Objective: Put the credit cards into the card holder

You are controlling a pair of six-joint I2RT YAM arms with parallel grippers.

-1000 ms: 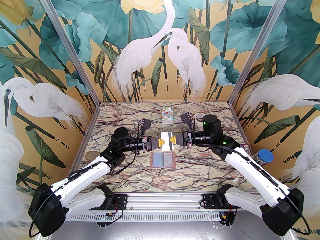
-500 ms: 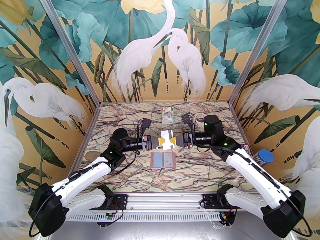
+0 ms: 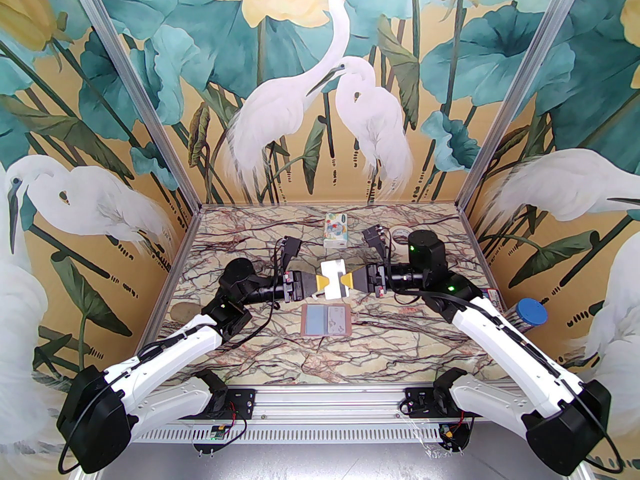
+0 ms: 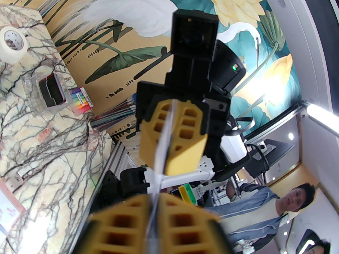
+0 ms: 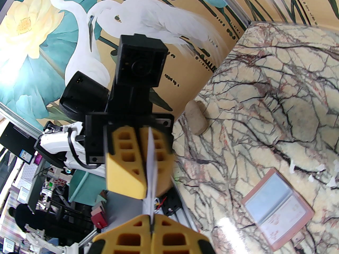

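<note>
A whitish credit card [image 3: 334,271] with a dark stripe hangs on edge above the middle of the table, between my two grippers, which face each other. My right gripper [image 3: 345,281] is shut on its right side; its fingers [image 4: 182,131] pinch the thin card edge [image 4: 163,141]. My left gripper [image 3: 325,282] reaches in from the left with the card edge [image 5: 150,173] between its fingers [image 5: 124,165], the jaws slightly parted. The card holder [image 3: 325,320] lies open and flat on the table just in front of the grippers, pink rim and pale blue lining up [image 5: 278,213].
A patterned tissue pack [image 3: 336,229] and a tape roll [image 3: 400,234] sit at the back. On the right edge lie a clear box [image 4: 51,90], a striped pack [image 4: 80,102] and a blue-capped tube [image 3: 530,313]. A beige stone [image 5: 196,118] rests at the left edge.
The right gripper opened a little, then closed on the card. The left jaws have loosened. The card shifted slightly toward the back between the two grippers.
</note>
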